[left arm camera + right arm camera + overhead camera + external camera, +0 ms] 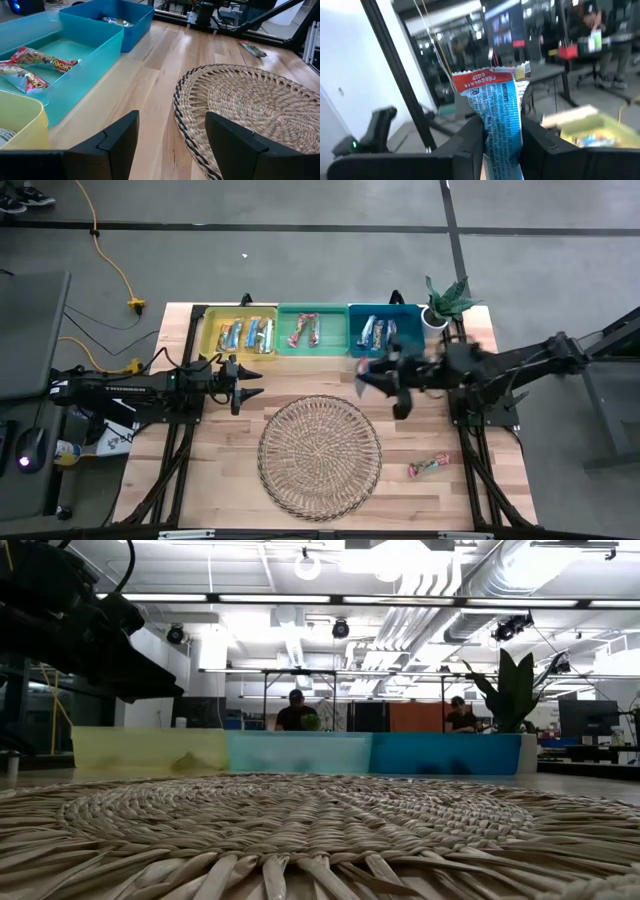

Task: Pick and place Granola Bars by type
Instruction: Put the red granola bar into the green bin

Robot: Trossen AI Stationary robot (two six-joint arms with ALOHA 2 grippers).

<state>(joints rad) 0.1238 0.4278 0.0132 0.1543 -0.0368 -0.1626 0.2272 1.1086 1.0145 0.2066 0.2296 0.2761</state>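
Observation:
My right gripper [378, 378] hovers in front of the blue bin [385, 330], shut on a blue-wrapped granola bar [496, 107] with a red band at its free end. My left gripper [248, 383] is open and empty, over bare table left of the round wicker tray [320, 455]. Its two fingers stand apart around [170, 135]. One red multicoloured bar [428, 467] lies flat on the table right of the tray. Silvery-blue bars lie in the yellow bin [240, 332], red ones in the green bin [312, 330] and blue ones in the blue bin. My right gripper pinches the blue bar between its two fingers [470, 142] at the lower part of the wrapper [501, 137]. The red-banded end [485, 78] sticks out past the fingertips. The fingers point roughly level toward the table's left. The bar is lifted clear of the table.
The three bins stand side by side along the far edge, with a potted plant [447, 300] at their right end. The wicker tray fills the table's middle and near part. Bare wood lies between tray and bins [150, 65]. People sit in the room beyond [297, 712].

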